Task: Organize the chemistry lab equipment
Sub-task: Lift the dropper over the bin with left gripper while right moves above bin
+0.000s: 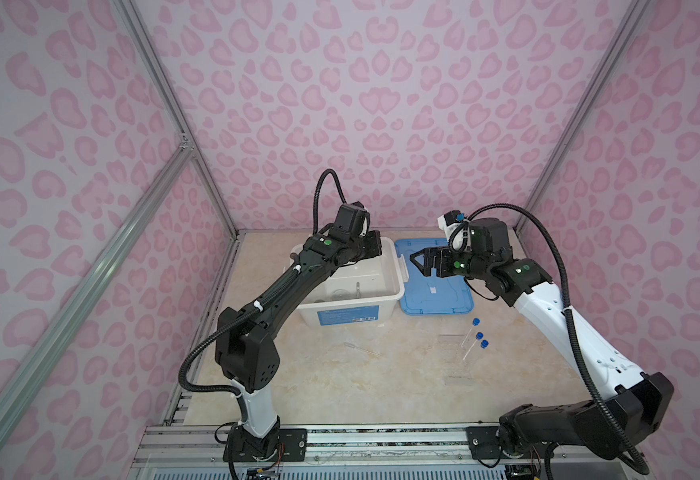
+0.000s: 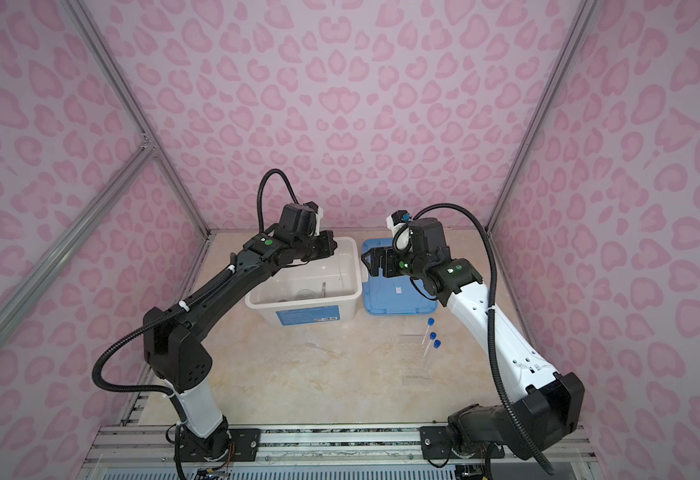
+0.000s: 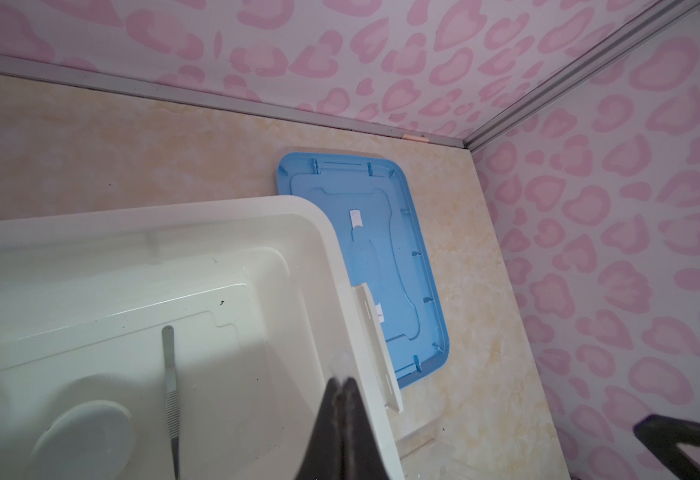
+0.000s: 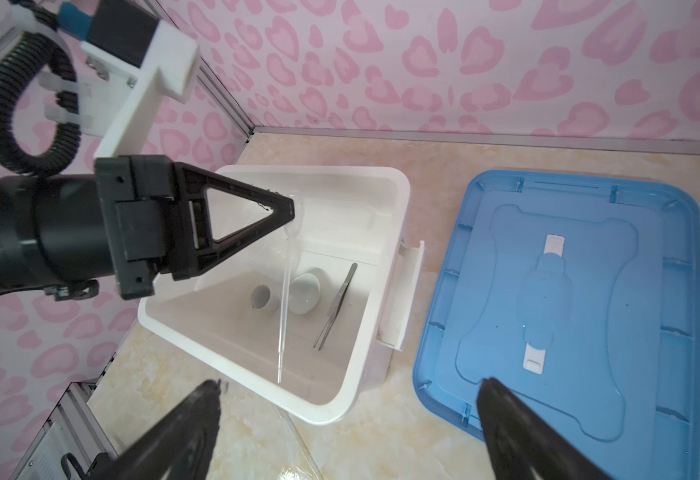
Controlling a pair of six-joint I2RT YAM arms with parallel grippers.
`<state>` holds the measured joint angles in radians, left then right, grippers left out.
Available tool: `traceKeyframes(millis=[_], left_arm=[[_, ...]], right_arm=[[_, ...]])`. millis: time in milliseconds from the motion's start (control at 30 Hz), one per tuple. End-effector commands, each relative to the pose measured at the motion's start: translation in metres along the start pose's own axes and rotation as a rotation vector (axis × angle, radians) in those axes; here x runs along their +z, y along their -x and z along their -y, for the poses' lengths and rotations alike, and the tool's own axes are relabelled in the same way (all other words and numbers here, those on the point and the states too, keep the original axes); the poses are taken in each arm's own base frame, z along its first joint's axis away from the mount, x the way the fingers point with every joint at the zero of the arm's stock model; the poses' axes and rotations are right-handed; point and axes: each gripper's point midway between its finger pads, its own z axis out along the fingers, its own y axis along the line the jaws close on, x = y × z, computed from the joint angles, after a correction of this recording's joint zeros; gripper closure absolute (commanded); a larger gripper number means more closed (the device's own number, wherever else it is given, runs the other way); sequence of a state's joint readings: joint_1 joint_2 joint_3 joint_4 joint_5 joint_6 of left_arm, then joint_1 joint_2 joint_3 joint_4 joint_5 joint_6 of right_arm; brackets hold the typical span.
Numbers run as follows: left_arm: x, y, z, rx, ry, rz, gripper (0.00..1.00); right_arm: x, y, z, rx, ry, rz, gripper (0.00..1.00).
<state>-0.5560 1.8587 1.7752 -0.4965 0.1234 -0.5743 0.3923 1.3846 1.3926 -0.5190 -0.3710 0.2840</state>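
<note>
**A:** Where is the dropper (image 4: 285, 291) right now?

**B:** It hangs tip-down from the left gripper (image 4: 287, 209), whose jaws are pinched together on its bulb, above the open white box (image 4: 398, 183).

**A:** What lies under it?

**B:** Two white dishes (image 4: 304, 291) and the tweezers (image 4: 336, 305), all on the box floor.

**A:** So what could go wrong?

**B:** The stem dangles at a slant. If it is let go from this height, it could bounce off a dish or tip over the rim onto the table. The bulb is also soft (and likely slick), so it may slip early.

**A:** And the right gripper (image 4: 350, 381)?

**B:** Its jaws are spread wide and hold nothing. It hovers near the gap between the box and the blue lid (image 4: 568, 291). If it swings toward the box, the two arms could clash.

**A:** What remains to be done?

**B:** A second dropper (image 1: 358, 348) lies on the table. The blue-capped tubes (image 1: 479, 335) are at the clear rack (image 1: 458, 365), though I can't tell whether they are seated in it. The rack is nearly invisible, so a misjudged reach could knock the tubes over.
</note>
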Motion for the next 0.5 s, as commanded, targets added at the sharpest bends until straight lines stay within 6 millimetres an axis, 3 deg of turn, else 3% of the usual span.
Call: traceKeyframes(millis=[0, 200, 467], left_arm=[[0.016, 0.0, -0.004, 0.024, 0.006, -0.01, 0.98], [0.048, -0.022, -0.021, 0.032, 0.033, -0.074, 0.98], [0.075, -0.038, -0.037, 0.031, 0.046, -0.115, 0.98]], right_arm=[[0.007, -0.001, -0.001, -0.019, 0.015, -0.016, 0.03], [0.022, -0.004, 0.002, -0.034, 0.017, -0.052, 0.04], [0.036, -0.008, 0.006, -0.054, 0.002, -0.094, 0.05]])
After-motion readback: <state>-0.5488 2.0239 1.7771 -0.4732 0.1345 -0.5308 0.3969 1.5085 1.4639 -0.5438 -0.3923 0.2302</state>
